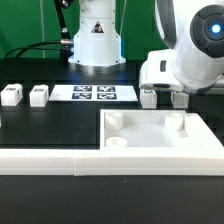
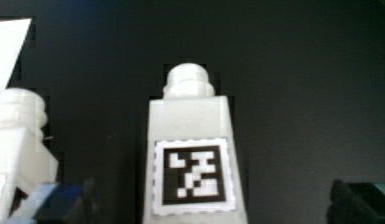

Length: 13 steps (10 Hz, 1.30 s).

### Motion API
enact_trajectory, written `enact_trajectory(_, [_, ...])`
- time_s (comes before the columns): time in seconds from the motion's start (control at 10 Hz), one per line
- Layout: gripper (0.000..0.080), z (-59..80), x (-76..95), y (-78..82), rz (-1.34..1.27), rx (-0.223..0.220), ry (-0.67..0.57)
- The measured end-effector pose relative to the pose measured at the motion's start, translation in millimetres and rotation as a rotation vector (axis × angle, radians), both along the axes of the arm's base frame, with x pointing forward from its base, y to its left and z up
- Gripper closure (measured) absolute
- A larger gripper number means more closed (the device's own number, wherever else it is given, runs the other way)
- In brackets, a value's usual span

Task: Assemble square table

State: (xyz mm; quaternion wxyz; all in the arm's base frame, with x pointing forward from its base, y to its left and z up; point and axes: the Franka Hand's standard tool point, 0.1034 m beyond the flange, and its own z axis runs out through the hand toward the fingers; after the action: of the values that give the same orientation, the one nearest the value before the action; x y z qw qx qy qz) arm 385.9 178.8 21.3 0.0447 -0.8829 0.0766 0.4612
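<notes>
Black tabletop (image 1: 60, 125) | tool (image 2: 210, 200) released, jaws wide, nothing held | leg (image 2: 192, 120) centred between both fingers (image 2: 56, 203); long axis square to their closing line.

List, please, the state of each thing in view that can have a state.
gripper: open, straddling one leg, holding nothing.
leg under the gripper: loose, not gripped, not fitted.
neighbouring leg: loose, not fitted.
two far legs: loose, apart from the table top.
table top: lying flat, visible corner sockets empty.
</notes>
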Motion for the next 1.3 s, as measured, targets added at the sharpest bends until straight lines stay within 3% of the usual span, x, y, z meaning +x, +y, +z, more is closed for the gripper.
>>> enact_trajectory(0.3, [0.0151,-15.3,-14.4,6.2,-0.004,-0.005,0.048])
enact_trajectory(0.4, [0.0151,-14.8,-13.6,5.9,-0.005,-0.005,0.045])
enact_trajectory(0.5, [0.0287,-15.0,-13.8,6.0,-0.004,-0.004,0.045])
enact_trajectory(0.6, [0.0287,-15.0,-14.0,6.0,-0.004,-0.004,0.045])
enact_trajectory(0.7, [0.0437,-15.1,-14.0,5.9,-0.004,-0.004,0.045])
enact_trajectory(0.8, [0.0515,-15.1,-14.1,5.9,-0.004,-0.004,0.046])
enact_trajectory(1.3, [0.0514,-15.1,-14.1,5.9,-0.004,-0.004,0.046])
